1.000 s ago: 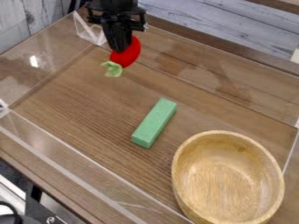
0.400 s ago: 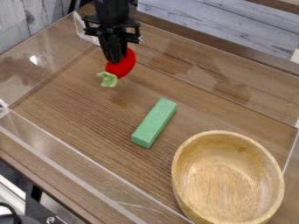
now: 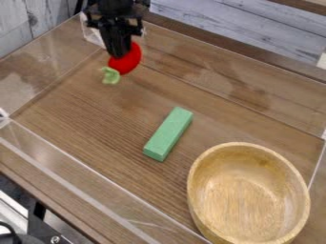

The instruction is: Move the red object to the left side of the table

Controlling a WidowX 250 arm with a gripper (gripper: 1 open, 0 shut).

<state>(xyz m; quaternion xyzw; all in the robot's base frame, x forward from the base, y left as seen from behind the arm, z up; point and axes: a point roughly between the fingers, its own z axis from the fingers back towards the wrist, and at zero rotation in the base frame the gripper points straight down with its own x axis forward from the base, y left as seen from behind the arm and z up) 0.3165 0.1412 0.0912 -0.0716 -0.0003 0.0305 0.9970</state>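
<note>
Gripper (image 3: pixel 122 55) clamped on red toy fruit (image 3: pixel 126 61), apparently just above tabletop (image 3: pixel 90 114). Risk: shallow pinch slips, fruit rolls toward green block (image 3: pixel 169 133).

My arm runs out past the top edge, so only my claw (image 3: pixel 121 48) shows. Its dark fingers cover the upper part of the red object (image 3: pixel 126 61), and the contact itself is too small to make out. The wooden bowl (image 3: pixel 249 193) is clipped at the bottom edge. The bench (image 3: pixel 230 91) is cut off at the right and lower left.
</note>
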